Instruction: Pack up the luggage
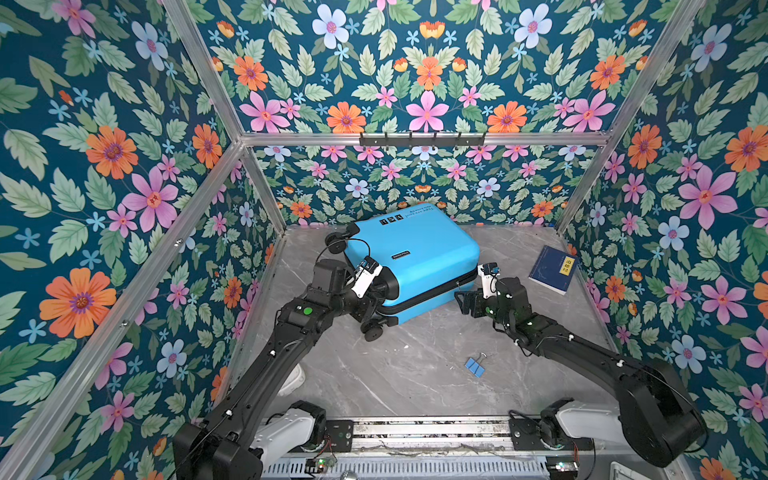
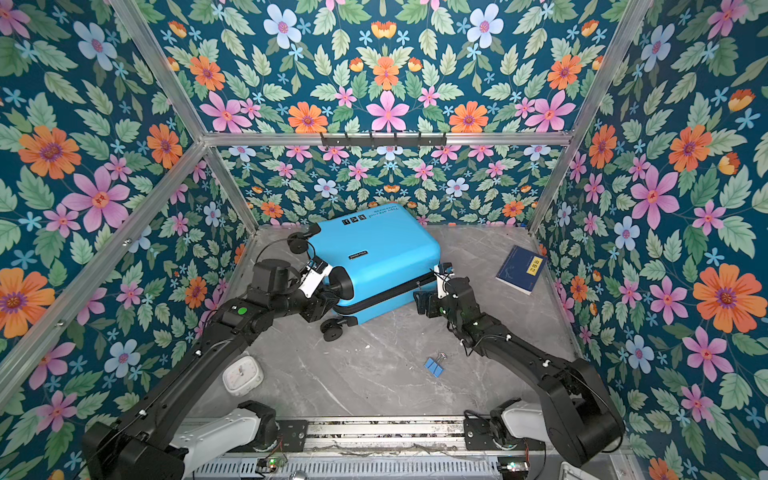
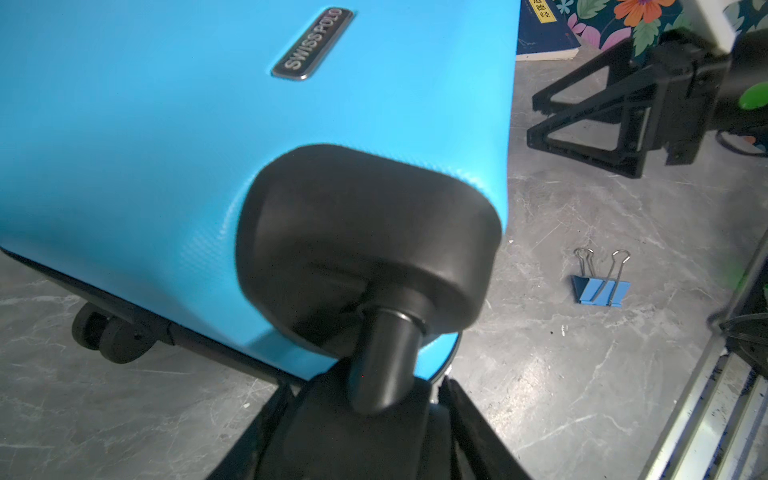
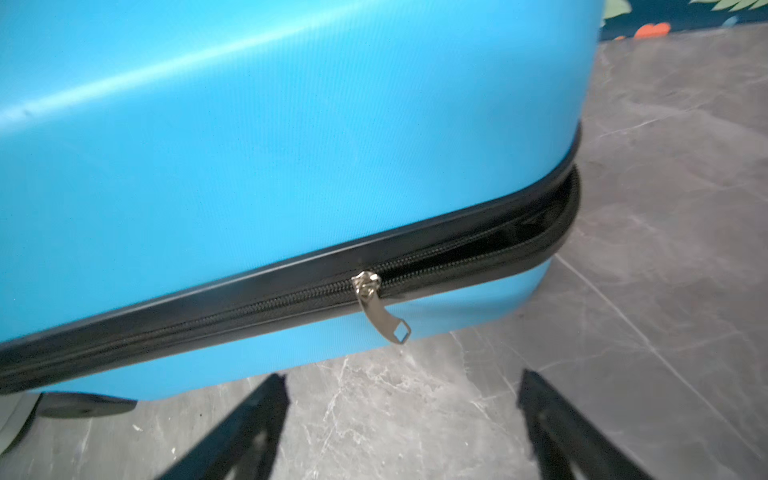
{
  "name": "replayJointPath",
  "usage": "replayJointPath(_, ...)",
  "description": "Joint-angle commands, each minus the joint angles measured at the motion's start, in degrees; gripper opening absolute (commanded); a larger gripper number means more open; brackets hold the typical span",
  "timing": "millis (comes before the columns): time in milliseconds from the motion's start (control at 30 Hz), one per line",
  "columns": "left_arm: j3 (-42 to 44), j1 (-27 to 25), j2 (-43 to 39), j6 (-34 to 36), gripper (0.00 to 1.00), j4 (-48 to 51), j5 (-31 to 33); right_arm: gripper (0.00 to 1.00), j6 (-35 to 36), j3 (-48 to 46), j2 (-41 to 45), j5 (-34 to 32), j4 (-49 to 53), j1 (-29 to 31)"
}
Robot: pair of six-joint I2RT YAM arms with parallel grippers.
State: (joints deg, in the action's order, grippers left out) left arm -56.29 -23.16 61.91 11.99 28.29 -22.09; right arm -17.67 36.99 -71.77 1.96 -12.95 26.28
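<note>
The sky-blue luggage [image 1: 415, 249] [image 2: 374, 245] lies flat at the back of the grey table with its lid down. Its black zipper is parted round the near right corner. A silver zipper pull [image 4: 384, 316] hangs off the seam. My left gripper [image 1: 374, 301] [image 3: 368, 386] is shut on a black spinner wheel [image 3: 357, 436] at the luggage's near left corner. Just in front of the zipper pull stands my right gripper [image 1: 467, 301] [image 4: 403, 376], open and touching nothing, only bare table between its fingers.
A dark-blue book [image 1: 552, 270] lies at the right by the wall. Blue binder clips [image 1: 475, 365] [image 3: 600, 286] sit on the table in front of the luggage. A white clock [image 2: 243, 374] lies under my left arm. The arms' mounting rail [image 1: 428, 432] runs along the front edge.
</note>
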Motion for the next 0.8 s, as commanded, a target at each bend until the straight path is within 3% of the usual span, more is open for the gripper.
replayJointPath(0,-0.8,0.1,-1.0,0.5,0.0,-6.9,-0.8,0.99,-3.3,-0.4,2.6,-6.3,3.1,0.1)
replayJointPath(100,-0.9,0.1,-1.2,0.4,0.0,-6.9,-0.9,0.99,-3.1,-4.2,5.5,-6.7,-3.4,-0.1)
replayJointPath(233,-0.9,0.1,-1.4,0.3,0.0,-6.6,-0.8,0.99,4.7,-11.4,7.0,-0.3,-18.5,-0.1)
replayJointPath(367,-1.2,0.1,-1.7,0.2,0.0,-6.4,-0.9,0.94,5.7,-10.4,5.6,-1.0,-17.1,0.0)
replayJointPath(500,-1.5,0.0,-1.8,-0.1,0.0,-6.4,-0.9,0.71,8.4,-9.0,2.8,2.0,-16.8,-0.1)
replayJointPath(700,-1.6,0.1,-1.8,-0.2,0.0,-4.8,-0.8,0.7,8.7,-9.7,0.7,2.9,-19.0,0.0)
replayJointPath(733,-1.4,0.1,-2.0,-0.3,0.11,-3.8,-0.4,0.71,8.7,-10.0,0.6,3.3,-19.2,0.0)
replayJointPath(767,-0.9,0.1,-2.5,-0.8,0.28,-3.3,0.3,0.71,8.5,-10.4,0.6,3.5,-19.3,0.0)
